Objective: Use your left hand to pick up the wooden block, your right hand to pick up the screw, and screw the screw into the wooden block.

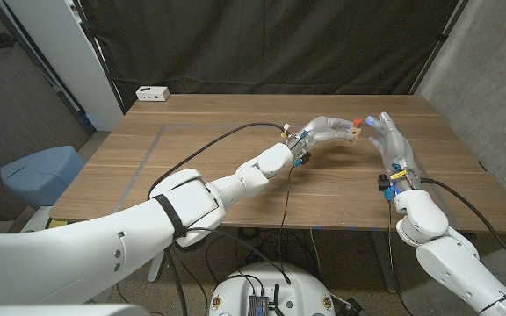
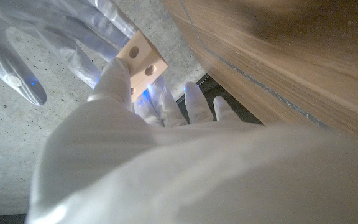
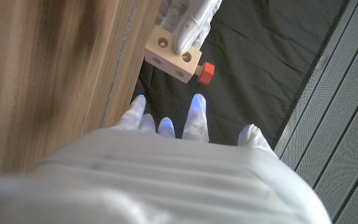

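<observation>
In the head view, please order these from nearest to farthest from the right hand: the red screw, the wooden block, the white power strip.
1. The red screw, sitting in the block's upper end.
2. The wooden block, just below the screw, held by the left hand.
3. The white power strip, at the table's far left corner.

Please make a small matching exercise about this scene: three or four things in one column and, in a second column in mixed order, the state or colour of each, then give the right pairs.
Things:
1. wooden block
2. screw
3. right hand
4. left hand

States:
A. red head, sticking out of the block's top
B. holds nothing, fingers apart beside the block
C. pale wood with round holes, held above the table
D. grips the block

Pairs: 1-C, 2-A, 3-B, 4-D
</observation>
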Robot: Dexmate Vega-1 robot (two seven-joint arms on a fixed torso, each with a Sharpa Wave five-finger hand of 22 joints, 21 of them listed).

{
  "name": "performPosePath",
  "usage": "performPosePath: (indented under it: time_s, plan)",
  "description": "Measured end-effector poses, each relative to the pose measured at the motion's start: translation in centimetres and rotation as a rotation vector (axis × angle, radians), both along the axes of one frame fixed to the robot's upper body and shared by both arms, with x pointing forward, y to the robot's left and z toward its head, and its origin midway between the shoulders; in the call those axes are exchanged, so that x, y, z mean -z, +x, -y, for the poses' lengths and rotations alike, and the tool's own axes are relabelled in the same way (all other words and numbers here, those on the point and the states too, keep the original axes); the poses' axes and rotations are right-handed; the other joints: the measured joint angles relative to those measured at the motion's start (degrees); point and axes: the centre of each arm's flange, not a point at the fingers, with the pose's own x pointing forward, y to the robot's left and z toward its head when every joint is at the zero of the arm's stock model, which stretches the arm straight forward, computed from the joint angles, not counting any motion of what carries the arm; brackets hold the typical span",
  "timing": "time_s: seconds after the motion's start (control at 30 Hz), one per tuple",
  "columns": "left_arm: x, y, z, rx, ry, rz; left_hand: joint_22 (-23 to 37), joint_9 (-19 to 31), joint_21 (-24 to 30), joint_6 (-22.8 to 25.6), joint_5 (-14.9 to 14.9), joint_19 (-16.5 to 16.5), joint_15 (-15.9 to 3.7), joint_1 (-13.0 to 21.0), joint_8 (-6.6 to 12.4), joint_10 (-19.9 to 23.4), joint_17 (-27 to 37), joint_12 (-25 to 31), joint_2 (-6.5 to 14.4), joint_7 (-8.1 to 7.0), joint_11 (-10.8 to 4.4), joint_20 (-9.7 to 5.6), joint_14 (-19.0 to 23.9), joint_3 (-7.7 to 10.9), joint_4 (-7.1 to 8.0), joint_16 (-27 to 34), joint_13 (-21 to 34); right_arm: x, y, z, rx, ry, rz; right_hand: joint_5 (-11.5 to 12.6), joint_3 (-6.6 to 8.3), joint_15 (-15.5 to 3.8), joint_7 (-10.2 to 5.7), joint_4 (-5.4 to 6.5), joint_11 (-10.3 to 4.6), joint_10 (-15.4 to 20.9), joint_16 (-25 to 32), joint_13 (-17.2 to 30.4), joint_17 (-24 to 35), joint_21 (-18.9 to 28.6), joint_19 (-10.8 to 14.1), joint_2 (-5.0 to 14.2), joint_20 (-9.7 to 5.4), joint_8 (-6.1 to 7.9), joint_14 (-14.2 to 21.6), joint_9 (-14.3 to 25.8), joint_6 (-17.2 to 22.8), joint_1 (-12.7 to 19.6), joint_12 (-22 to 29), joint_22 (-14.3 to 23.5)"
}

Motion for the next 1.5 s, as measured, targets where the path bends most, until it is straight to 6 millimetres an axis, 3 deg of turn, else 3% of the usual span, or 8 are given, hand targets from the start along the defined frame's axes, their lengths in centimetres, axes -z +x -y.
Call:
performPosePath:
  time_s: [0.5, 0.97, 1.5]
  plan:
    - [0.0, -0.1, 0.1, 0.003, 0.001, 0.000, 0.00, -0.03, 0.00, 0.00, 0.24, 0.00, 0.00, 0.00, 0.00, 0.00, 0.00, 0.00, 0.00, 0.00, 0.00, 0.00, 0.00, 0.00, 0.00, 0.00, 0.00, -0.4, 0.8, 0.0, -0.059, -0.040, -0.020, 0.00, -0.40, 0.37, -0.72, 0.40, 0.53, -3.80, -0.60, -0.12, 0.34, -0.43, -2.96, 0.10, 0.12, 0.00, -4.34, 0.01, -3.56, -1.90, -0.43, 0.00]
    - [0.1, 0.2, 0.2, -0.008, 0.010, -0.014, 0.00, -0.01, 0.00, 0.00, 0.22, 0.00, 0.00, 0.00, 0.00, 0.00, 0.00, 0.00, 0.00, 0.00, 0.00, 0.00, 0.00, 0.00, 0.00, 0.00, 0.00, -0.7, 1.3, 0.0, -0.085, -0.059, -0.030, 0.00, -0.64, 0.36, -0.51, 0.64, 0.72, -4.61, -0.59, -0.11, 0.53, -0.43, -3.35, 0.24, -0.09, 0.27, -4.96, 0.01, -3.96, -2.66, -0.43, 0.00]
    - [0.0, 0.4, 0.3, -0.018, 0.013, -0.025, 0.00, 0.00, 0.00, 0.00, 0.01, 0.00, 0.00, 0.00, 0.00, 0.00, 0.00, 0.00, 0.00, 0.00, 0.00, 0.00, 0.00, 0.00, 0.00, 0.00, 0.00, -0.7, 1.6, 0.0, -0.094, -0.060, -0.034, 0.00, -0.44, 0.36, 0.52, 0.85, 0.72, -4.60, -0.32, -0.11, 0.52, -0.18, -3.35, 0.17, -0.10, 1.68, -4.95, 0.02, 0.18, -3.18, -0.17, 0.00]
